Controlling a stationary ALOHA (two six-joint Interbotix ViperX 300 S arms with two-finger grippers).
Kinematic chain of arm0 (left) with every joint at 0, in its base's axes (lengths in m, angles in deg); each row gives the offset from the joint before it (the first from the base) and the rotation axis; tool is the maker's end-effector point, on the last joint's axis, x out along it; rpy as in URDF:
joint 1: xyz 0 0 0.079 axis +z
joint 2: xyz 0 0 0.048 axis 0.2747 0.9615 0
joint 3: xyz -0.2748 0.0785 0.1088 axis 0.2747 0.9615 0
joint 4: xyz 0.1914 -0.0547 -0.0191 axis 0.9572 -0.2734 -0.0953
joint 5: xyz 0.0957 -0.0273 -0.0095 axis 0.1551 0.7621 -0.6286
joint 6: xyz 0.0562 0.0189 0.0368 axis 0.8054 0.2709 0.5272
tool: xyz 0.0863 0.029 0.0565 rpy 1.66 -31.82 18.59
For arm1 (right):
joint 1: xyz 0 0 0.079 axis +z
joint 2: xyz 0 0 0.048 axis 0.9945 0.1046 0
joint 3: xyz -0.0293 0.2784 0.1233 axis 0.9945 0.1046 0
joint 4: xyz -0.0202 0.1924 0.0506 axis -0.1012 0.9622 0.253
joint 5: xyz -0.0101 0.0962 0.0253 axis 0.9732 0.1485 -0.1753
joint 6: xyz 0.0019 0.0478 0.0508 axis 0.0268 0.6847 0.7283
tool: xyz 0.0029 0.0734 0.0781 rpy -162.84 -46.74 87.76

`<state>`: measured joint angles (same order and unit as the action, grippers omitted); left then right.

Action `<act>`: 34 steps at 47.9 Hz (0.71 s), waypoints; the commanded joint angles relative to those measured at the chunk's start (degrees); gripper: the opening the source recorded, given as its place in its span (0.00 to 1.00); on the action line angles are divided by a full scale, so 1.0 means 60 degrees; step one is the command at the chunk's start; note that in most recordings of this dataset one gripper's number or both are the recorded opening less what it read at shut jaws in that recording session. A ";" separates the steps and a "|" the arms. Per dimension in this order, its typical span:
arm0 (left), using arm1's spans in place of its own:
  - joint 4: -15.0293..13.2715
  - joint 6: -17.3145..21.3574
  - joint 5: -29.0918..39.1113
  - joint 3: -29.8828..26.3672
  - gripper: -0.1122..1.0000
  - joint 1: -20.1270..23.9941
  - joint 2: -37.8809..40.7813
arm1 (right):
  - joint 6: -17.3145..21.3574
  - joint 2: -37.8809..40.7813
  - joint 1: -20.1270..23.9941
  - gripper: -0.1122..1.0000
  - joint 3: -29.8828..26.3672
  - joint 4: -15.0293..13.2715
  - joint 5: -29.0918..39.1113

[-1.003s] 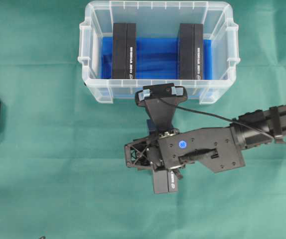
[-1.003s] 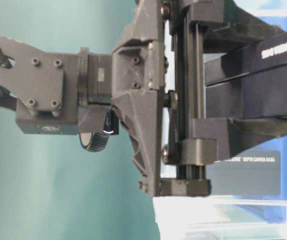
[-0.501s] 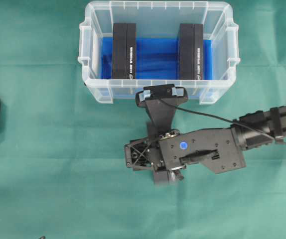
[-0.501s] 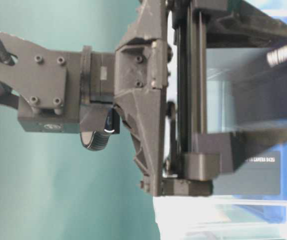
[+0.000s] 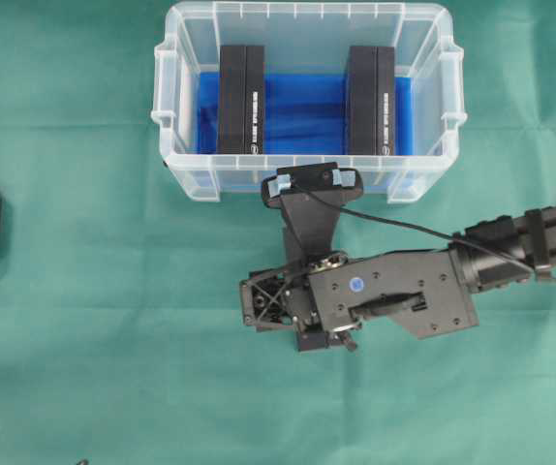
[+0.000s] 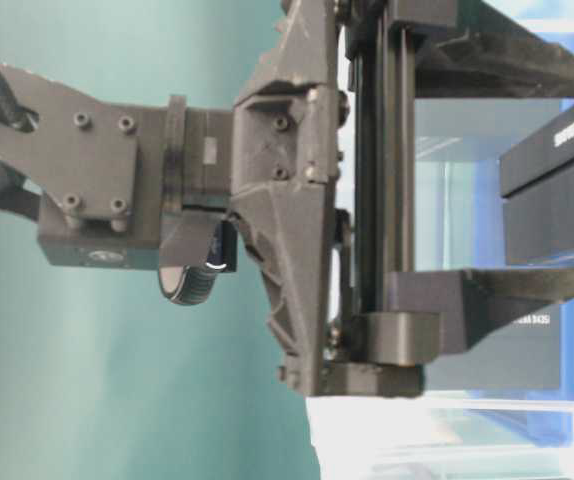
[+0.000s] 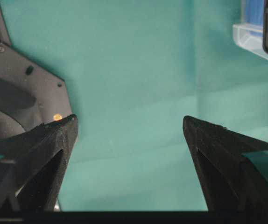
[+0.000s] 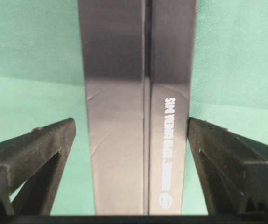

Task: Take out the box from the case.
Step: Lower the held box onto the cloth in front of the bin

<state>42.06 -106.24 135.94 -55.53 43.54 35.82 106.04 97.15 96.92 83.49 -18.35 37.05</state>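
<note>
The case (image 5: 165, 116) stands at the back with a blue cloth (image 5: 305, 111) on its bottom and two black boxes (image 5: 241, 97) (image 5: 371, 97) upright inside. A third black box (image 8: 134, 116) lies on the green cloth outside the case, between the fingers of my right gripper (image 8: 130, 122). That gripper is open: there is a clear gap at the left finger, and the right finger (image 8: 218, 154) is close beside the box's edge. From overhead the arm hides nearly all of this box (image 5: 315, 343). My left gripper (image 7: 129, 121) is open over bare cloth, holding nothing.
The right arm (image 5: 510, 247) reaches in from the right, and its wrist camera (image 5: 312, 180) sits just in front of the case's near wall. A black base plate (image 7: 12, 93) lies left of the left gripper. A corner of the case (image 7: 255, 37) shows at its upper right.
The right jaws have spread wide and let go of the black box, which has settled lower between the fingers. The left gripper has not moved.
</note>
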 commanded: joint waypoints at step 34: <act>0.0029 -0.0029 -0.0044 -0.0088 0.94 -0.0015 0.0029 | -0.0146 -0.1758 -0.0146 0.94 -0.1421 -0.0220 0.2358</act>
<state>42.06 -106.41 135.94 -55.45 43.54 35.82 105.24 88.71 96.48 76.81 -18.97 50.50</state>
